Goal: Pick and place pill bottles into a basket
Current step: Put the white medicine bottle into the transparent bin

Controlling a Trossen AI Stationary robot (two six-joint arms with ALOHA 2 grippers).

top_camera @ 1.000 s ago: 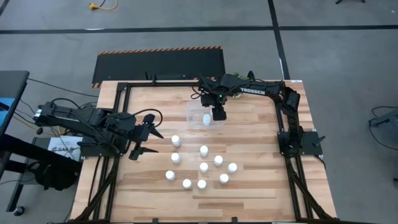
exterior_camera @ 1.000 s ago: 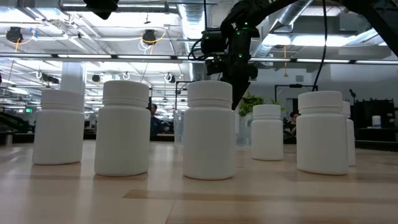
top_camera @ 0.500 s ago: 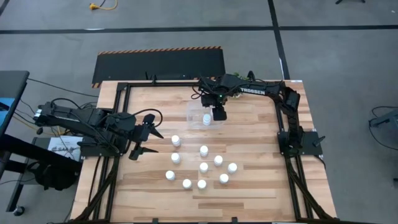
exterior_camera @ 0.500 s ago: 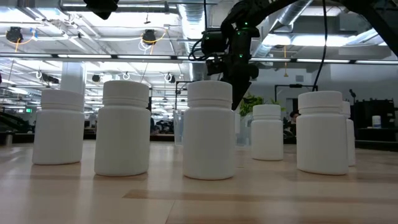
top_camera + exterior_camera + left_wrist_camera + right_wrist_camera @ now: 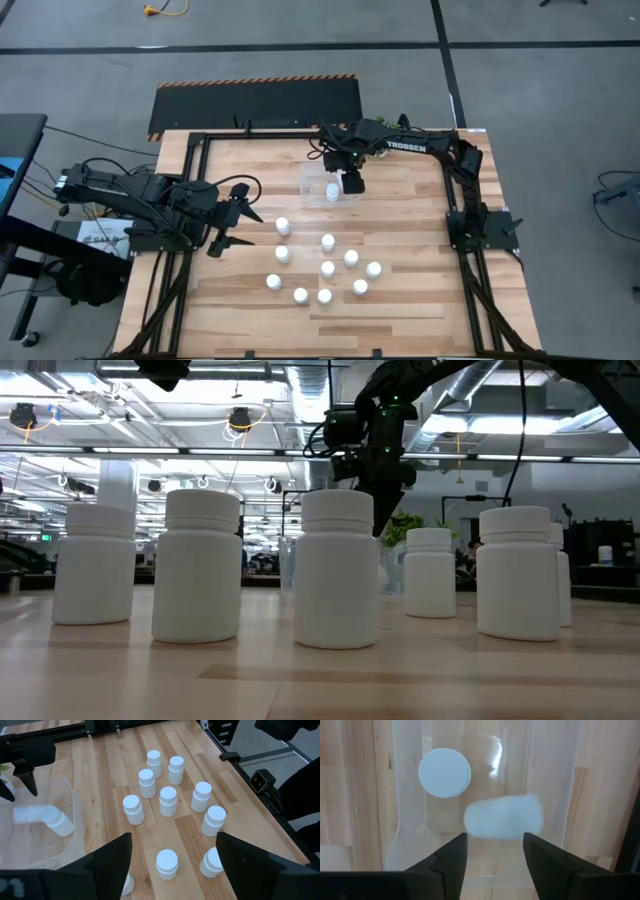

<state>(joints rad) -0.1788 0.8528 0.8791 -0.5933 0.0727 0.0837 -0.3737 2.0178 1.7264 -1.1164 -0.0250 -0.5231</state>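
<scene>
high view, right gripper (image 5: 350, 183): over the basket (image 5: 312, 176), same spot as a second ago; arm hasn't travelled.
high view, basket contents: white blob of pill bottle (image 5: 331, 191) inside the clear wall; can't split it into one or two from up here.
high view, remaining bottles (image 5: 327, 268): ten standing in the cluster mid-table, unmoved.
high view, left gripper (image 5: 235, 216): parked at the left table edge, fingers spread, nothing between them.
low view: right gripper (image 5: 375, 468) hangs behind the front row of bottles (image 5: 337, 568); no visible shift from the earlier frames.
left wrist view: one bottle (image 5: 60, 824) in the basket (image 5: 75, 815), a motion-smeared white one (image 5: 31, 813) beside it, under the right gripper (image 5: 17, 782).
right wrist view, jaws: released, both fingers (image 5: 451, 856) apart, nothing clamped.
right wrist view, bottles: one upright, cap up (image 5: 444, 772); a second (image 5: 503, 816) blurred, on its side, free of the fingers.
change: jaws just let go, bottle is dropping into the basket.
meaning: likely two in, ten left; next is retract and go for the cluster.
</scene>
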